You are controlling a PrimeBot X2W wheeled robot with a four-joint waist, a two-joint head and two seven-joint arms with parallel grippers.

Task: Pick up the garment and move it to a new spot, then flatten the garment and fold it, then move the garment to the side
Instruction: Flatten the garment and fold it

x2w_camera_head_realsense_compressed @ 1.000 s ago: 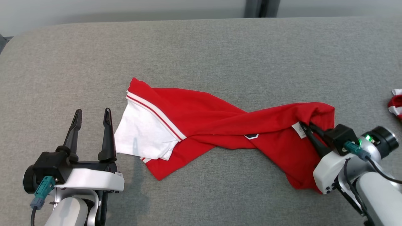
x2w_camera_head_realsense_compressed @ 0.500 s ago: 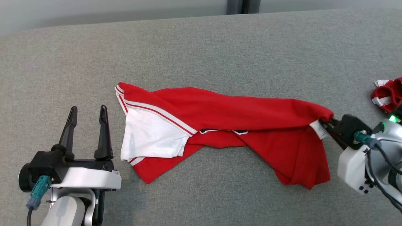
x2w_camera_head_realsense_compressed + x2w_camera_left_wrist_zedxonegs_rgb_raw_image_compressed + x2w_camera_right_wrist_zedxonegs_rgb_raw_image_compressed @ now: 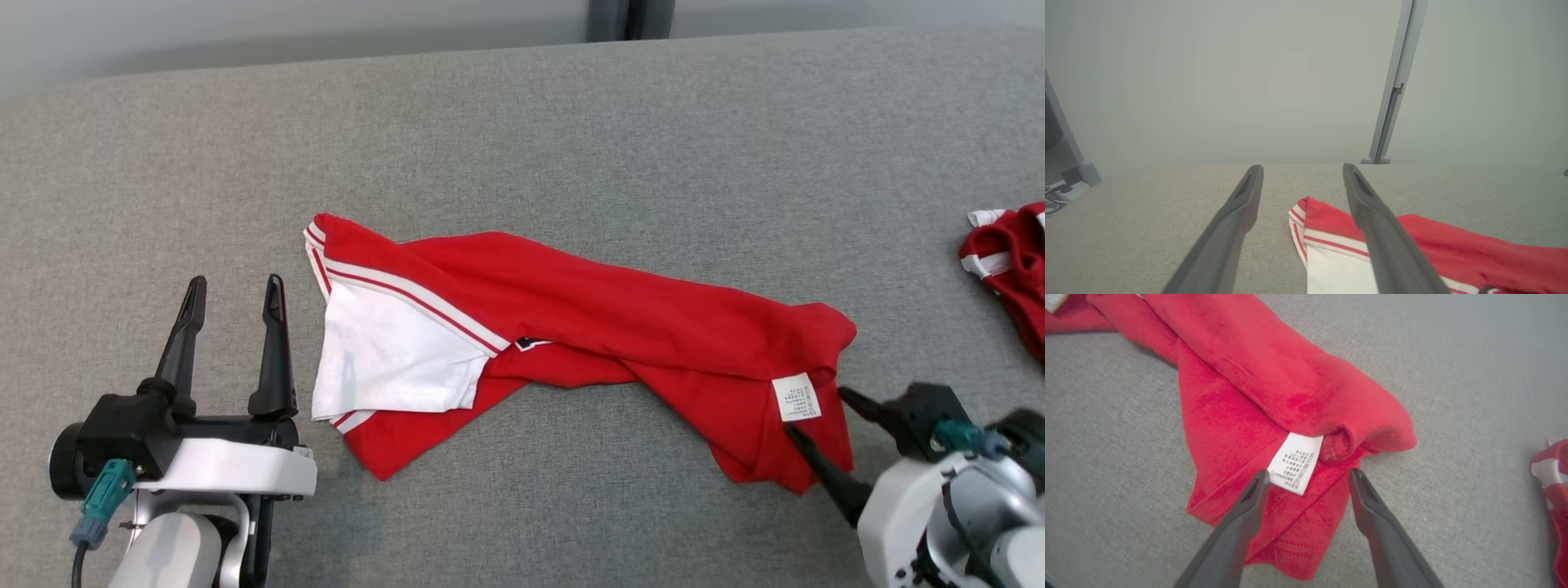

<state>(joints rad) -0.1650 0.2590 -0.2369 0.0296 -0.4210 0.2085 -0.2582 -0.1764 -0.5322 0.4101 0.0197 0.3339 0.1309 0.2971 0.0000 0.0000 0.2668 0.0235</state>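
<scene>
Right gripper [image 3: 816,412] fingers are spread, grasping nothing, tips straddling the right end of the one red garment [image 3: 612,327] by its white label [image 3: 797,397]. Left gripper [image 3: 237,286] fingers are spread, empty, just left of it. The garment lies crumpled mid-worktop [image 3: 522,122]. One other red-and-white cloth [image 3: 1008,253] lies far right.

- Two red-and-white pieces of clothing: one long garment [image 3: 571,327] across the middle, and one smaller bundle [image 3: 1008,261] at the right edge.
- One white care label [image 3: 797,397], on the long garment.
- One white sleeve [image 3: 392,359], edged with red and white stripes.
- Two pincers: the left pincer [image 3: 237,284] and the right pincer [image 3: 816,412].
- Four dark fingers [image 3: 275,343], two on each pincer.
- One grey surface [image 3: 522,139].
- One grey post [image 3: 629,18] behind the surface.
</scene>
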